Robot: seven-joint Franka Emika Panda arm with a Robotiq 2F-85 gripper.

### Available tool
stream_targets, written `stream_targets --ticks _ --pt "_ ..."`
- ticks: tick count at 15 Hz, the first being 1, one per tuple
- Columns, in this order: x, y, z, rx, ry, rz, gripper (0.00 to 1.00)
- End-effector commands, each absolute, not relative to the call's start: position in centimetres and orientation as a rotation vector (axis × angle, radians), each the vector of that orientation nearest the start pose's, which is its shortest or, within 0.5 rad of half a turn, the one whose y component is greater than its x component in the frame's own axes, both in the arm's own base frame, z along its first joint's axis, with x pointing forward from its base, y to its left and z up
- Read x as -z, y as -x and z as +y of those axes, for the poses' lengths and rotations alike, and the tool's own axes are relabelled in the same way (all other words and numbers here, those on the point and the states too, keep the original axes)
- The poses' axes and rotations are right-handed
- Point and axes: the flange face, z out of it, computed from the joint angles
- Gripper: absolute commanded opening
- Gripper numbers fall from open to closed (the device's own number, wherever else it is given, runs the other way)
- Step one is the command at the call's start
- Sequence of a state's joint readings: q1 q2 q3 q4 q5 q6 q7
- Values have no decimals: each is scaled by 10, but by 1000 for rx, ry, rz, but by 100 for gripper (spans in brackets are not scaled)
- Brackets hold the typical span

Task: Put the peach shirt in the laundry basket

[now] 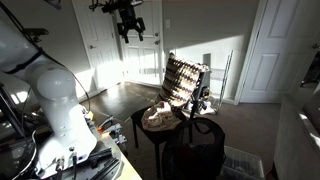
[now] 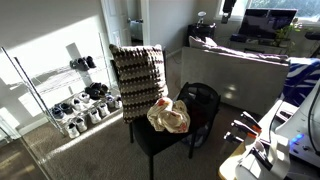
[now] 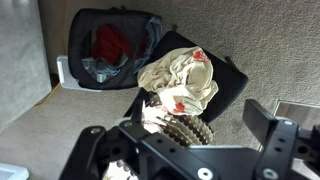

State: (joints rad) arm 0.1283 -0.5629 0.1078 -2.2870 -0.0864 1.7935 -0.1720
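- The crumpled peach-and-cream fabric shirt (image 3: 178,82) lies bunched on the black seat of the wooden chair (image 3: 234,88), in front of the woven patterned backrest (image 2: 136,72). It is not yet gripped.
- The black fabric laundry basket (image 3: 80,35) stands on the floor just beside the chair. Red and grey garments are seen inside it.
- The Robotiq gripper (image 1: 130,24) hangs high above the chair, with its jaws spread wide and nothing between them.
- A straight descent onto the highest fold is advised. The jaws should be closed on a thick bunch, short of the seat.
- The shirt should be lifted fully clear before it is carried over the basket rim.
- No brand, label or legible writing is seen.
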Motion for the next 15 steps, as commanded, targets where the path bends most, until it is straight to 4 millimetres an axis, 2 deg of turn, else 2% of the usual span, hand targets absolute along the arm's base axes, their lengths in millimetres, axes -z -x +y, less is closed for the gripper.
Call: stream_targets --ticks 1,2,3,5,6,14,15 --pt "-527 -354 47 90 3162 -838 100" --pt "-523 -351 41 50 3134 -909 100" --pt "-548 -372 70 56 3178 -781 100" --pt "-526 -362 44 11 3140 -825 100" --pt "-523 -359 37 9 3131 -830 100" --pt "-525 -354 42 26 3127 -858 100" --pt "-521 -358 48 49 3121 -823 100"
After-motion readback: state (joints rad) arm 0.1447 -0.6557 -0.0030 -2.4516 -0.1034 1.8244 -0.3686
